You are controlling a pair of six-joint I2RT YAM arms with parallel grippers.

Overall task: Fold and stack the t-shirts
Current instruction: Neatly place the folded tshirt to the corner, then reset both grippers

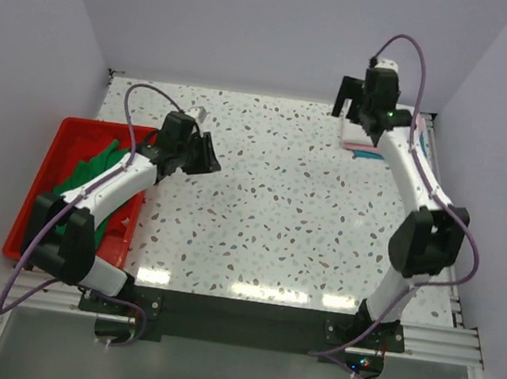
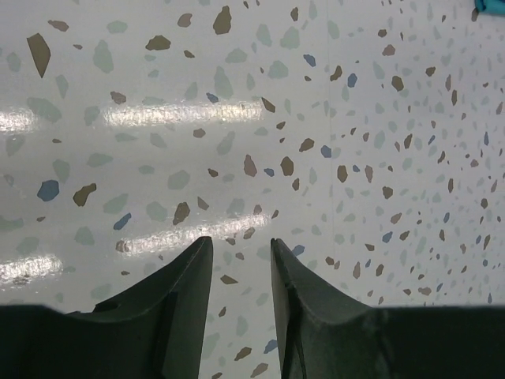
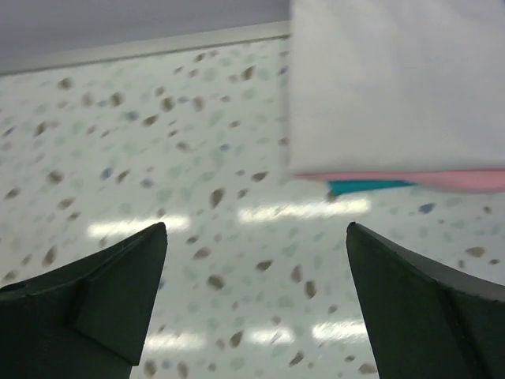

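Gaping wide and empty, the right gripper (image 3: 256, 229) has the white tee (image 3: 394, 87), stacked on a pink tee (image 3: 442, 178) and a teal tee (image 3: 363, 187), just beyond its right finger, while the left gripper (image 2: 241, 241) shows jaws parted, gripping nothing.

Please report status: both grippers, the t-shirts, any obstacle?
Left gripper open, empty. Right gripper open, empty, by white t-shirt stacked on pink t-shirt, teal t-shirt. Green t-shirt lies in red tray. No obstacle seen.

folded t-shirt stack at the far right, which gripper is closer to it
Right. The right gripper hovers open just beside the folded t-shirt stack; the left gripper is far across the table, near the red tray.
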